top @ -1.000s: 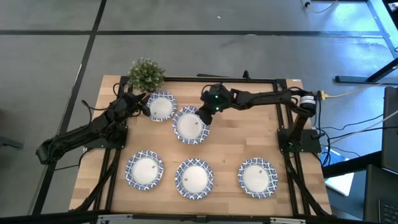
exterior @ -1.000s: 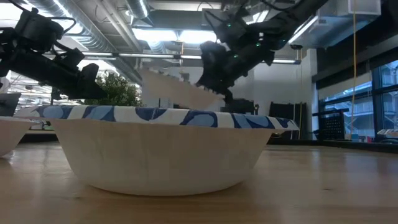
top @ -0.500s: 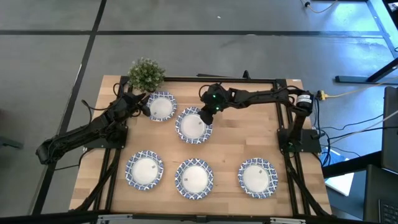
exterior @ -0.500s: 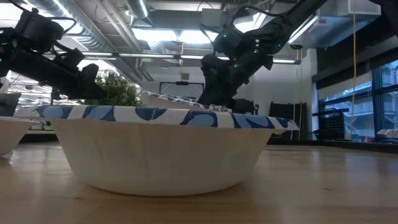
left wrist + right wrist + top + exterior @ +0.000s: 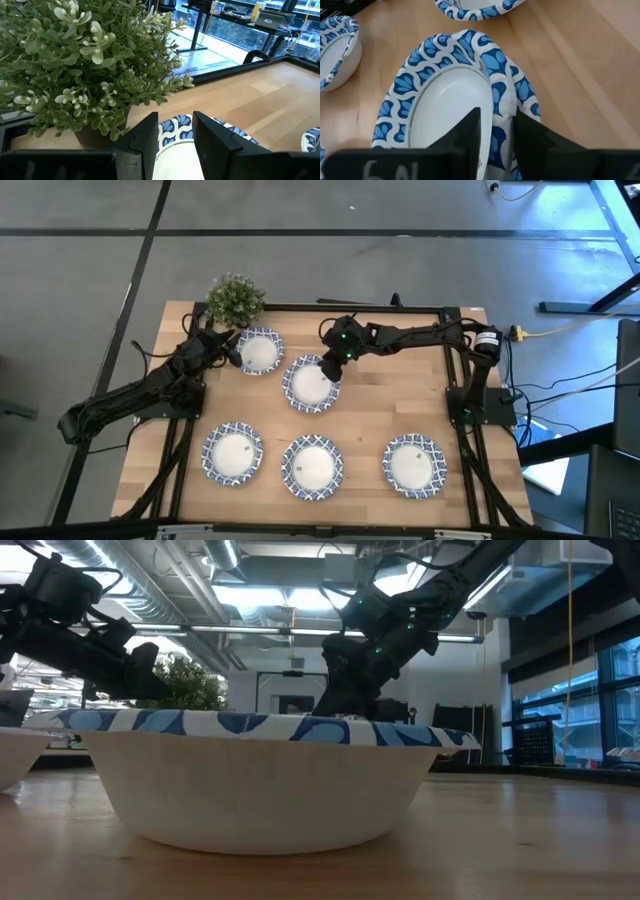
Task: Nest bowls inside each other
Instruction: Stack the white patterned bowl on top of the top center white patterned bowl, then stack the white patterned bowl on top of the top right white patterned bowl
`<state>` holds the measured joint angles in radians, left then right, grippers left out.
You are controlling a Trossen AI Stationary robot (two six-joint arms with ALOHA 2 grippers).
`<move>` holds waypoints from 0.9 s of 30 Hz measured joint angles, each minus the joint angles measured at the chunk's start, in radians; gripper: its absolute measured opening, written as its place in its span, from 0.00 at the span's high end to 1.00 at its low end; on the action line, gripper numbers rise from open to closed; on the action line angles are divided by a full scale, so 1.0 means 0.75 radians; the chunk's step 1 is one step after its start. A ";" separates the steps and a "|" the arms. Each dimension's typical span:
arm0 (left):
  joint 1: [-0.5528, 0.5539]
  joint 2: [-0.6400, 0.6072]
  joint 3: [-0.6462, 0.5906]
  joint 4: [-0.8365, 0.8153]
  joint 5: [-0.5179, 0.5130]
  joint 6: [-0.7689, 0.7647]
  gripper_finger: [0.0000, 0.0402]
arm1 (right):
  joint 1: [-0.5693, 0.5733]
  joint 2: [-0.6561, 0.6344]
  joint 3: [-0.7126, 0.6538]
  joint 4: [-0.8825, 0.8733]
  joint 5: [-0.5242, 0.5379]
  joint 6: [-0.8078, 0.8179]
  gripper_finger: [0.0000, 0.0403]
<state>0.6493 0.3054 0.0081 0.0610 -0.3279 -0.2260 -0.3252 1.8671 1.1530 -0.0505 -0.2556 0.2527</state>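
Note:
Several blue-rimmed white bowls sit on the wooden table. One bowl (image 5: 258, 350) is at the far left beside the potted plant (image 5: 236, 299). A double bowl (image 5: 312, 383) stands mid-table: the right wrist view shows one bowl (image 5: 445, 110) sitting inside another (image 5: 522, 95). Three more bowls line the near side (image 5: 232, 453), (image 5: 312, 466), (image 5: 414, 465). My right gripper (image 5: 331, 363) is opening at the inner bowl's rim. My left gripper (image 5: 233, 352) is part open by the far-left bowl's rim. My left gripper hovers above the far-left bowl's rim (image 5: 175, 125), on the side toward the table's left edge. The fingers come slanting down from the left. The bowl rests on the table. My right gripper straddles the inner bowl's rim (image 5: 497, 107) on its far-right side, one finger (image 5: 470, 135) inside the bowl and the other (image 5: 530, 135) outside. The fingers slant down from the table's far right. The bowl lies level inside the one below it.
The potted plant (image 5: 75, 65) stands at the far left corner, close to my left gripper (image 5: 176, 127). The near middle bowl (image 5: 260, 780) fills the low view. Bare wood (image 5: 420, 390) lies on the table's right half, between the black frame rails (image 5: 455, 315).
My right gripper has moved down and a little toward the table's right, opening. The bowl it held was lifted and tilted a second ago. It has come down level into the mid-table bowl. The left arm has kept still.

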 joint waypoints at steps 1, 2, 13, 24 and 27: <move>0.000 0.000 0.000 0.000 0.000 0.000 0.71 | 0.000 0.000 0.000 0.000 0.010 0.000 0.72; 0.000 0.000 0.000 0.000 0.000 0.000 0.71 | 0.001 0.000 0.000 0.000 0.028 0.000 0.71; 0.000 0.000 0.000 0.000 -0.001 0.000 0.71 | -0.038 0.000 0.062 0.002 0.091 -0.068 0.67; 0.000 0.000 0.000 0.000 -0.001 0.001 0.71 | -0.044 0.000 0.161 0.008 0.034 -0.139 0.68; 0.000 0.000 0.000 0.000 -0.001 0.001 0.71 | -0.044 -0.002 0.161 0.000 0.035 -0.168 0.68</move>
<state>0.6493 0.3054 0.0081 0.0612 -0.3283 -0.2253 -0.3584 1.8655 1.2736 -0.0506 -0.2295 0.1265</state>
